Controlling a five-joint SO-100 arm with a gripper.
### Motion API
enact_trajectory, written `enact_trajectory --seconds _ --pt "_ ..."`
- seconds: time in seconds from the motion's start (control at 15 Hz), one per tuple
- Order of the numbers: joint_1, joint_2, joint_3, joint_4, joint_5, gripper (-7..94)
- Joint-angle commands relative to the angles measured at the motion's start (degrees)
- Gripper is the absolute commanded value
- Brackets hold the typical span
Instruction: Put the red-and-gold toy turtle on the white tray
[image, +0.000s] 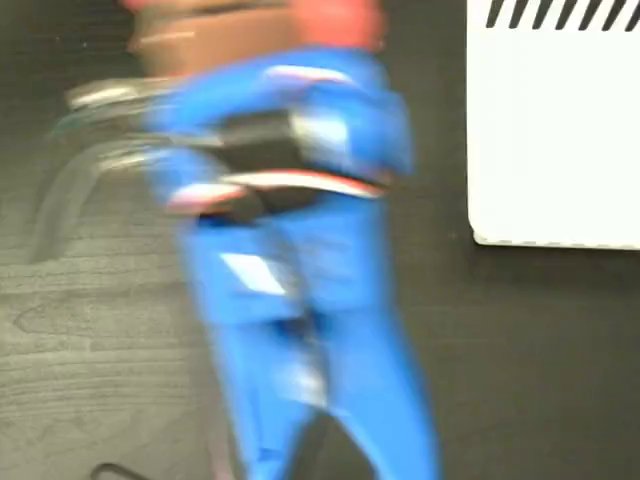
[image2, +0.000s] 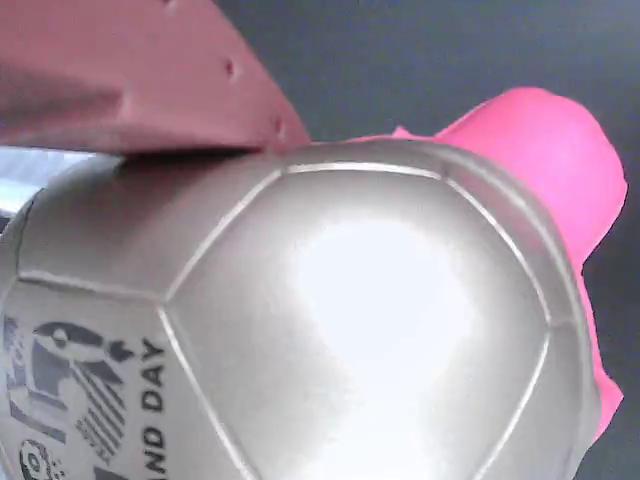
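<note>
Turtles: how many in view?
1. The turtle fills the wrist view, gold shell close up and pink head at upper right. The fixed view shows none; the blurred blue arm may hide it.

I am seeing the blue arm all blurry in the fixed view, so I cannot tell its jaws. The white tray is running off the right edge. The turtle is spilling past the wrist view's edges.
</note>
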Motion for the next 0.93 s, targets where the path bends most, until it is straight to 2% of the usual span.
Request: enact_trajectory --seconds 0.0,0.13,0.27,0.53,0.87 --pt "13.9 2.6 -4.9 1.6 -1.6 0" --pt "22.0 -2.1 -10.2 4.5 -2.2 0" --pt "26.5 -8.3 -14.0 4.6 -1.5 0" --pt "28.2 -22.3 -21.9 4.0 4.1 0" --pt "28.3 -36.1 -26.7 3.1 5.6 0"
